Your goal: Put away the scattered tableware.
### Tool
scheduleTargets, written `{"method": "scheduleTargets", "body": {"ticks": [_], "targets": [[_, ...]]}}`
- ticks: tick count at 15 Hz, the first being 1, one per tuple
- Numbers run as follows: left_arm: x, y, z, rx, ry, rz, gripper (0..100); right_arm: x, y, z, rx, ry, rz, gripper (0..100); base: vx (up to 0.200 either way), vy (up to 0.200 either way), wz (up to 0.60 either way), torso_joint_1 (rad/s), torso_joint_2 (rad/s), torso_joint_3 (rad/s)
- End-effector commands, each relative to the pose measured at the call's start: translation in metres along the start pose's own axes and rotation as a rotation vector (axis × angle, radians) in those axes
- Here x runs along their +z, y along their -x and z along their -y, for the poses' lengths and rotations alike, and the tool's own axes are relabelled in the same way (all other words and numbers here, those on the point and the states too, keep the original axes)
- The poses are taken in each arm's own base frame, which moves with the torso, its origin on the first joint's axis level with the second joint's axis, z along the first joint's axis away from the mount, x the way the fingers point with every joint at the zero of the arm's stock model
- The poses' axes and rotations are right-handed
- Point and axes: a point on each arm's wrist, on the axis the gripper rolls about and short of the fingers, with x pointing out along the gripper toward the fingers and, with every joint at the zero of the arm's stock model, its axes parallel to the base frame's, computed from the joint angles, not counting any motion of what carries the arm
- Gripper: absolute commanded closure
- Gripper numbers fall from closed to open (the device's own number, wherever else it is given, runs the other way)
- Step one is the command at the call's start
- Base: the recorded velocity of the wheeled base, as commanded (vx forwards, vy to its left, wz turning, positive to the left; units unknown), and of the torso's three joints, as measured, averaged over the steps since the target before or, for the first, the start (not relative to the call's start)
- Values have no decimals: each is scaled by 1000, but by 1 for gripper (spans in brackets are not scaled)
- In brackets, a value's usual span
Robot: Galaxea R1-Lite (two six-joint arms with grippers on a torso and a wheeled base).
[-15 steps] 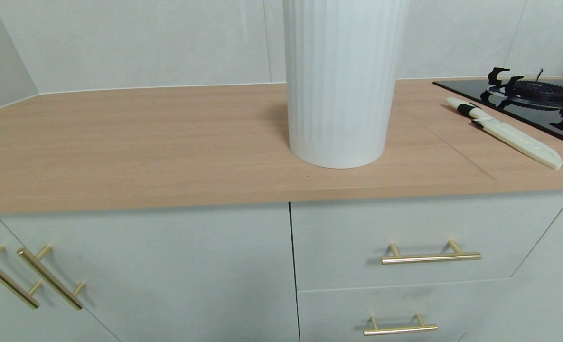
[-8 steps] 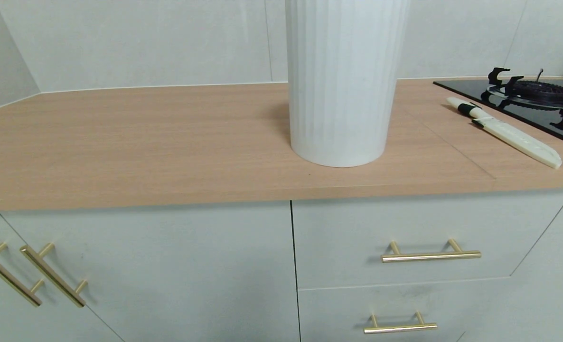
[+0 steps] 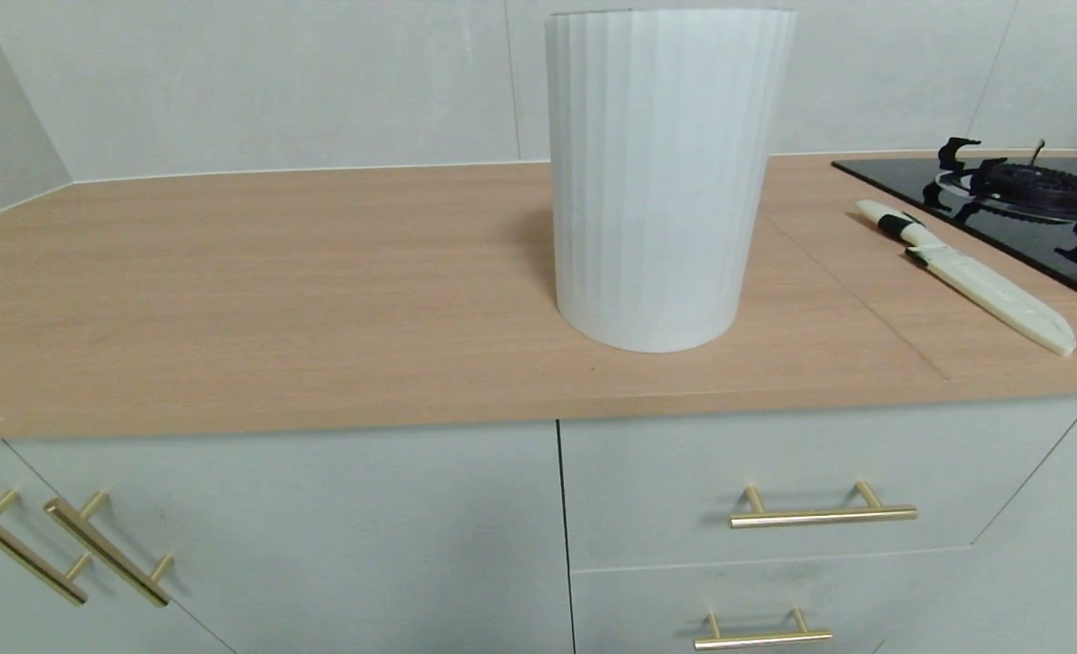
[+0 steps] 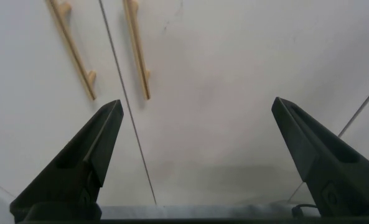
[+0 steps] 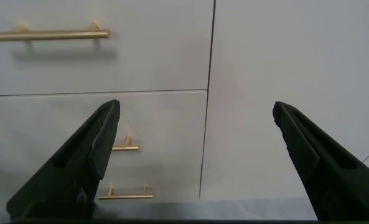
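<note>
A cream knife (image 3: 965,275) with a black band on its handle lies on the wooden countertop (image 3: 275,282) at the right, beside the hob. A tall white ribbed container (image 3: 661,173) stands upright near the counter's middle. My left gripper (image 4: 196,109) is open and empty, facing pale cabinet doors with two gold handles (image 4: 137,46). My right gripper (image 5: 196,112) is open and empty too, facing drawer fronts with a gold bar handle (image 5: 47,35).
A black glass hob with a burner grate (image 3: 1029,186) sits at the counter's far right. Below the counter are grey cabinet doors (image 3: 321,545) and drawers with gold handles (image 3: 823,515). A tiled wall backs the counter.
The head camera has tilted up slightly, so the whole scene sits lower and the container's top rim now shows. Nothing on the counter has moved.
</note>
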Motion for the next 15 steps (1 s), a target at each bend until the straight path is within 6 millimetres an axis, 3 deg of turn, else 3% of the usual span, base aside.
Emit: {"method": "scheduleTargets", "body": {"ticks": [1,15], "targets": [[0,0,0,1,0,1,0,0,0,0,1,0,0,0,0,0,0,129,-579,-310],[0,0,0,1,0,1,0,0,0,0,1,0,0,0,0,0,0,175,-484,-290]]}}
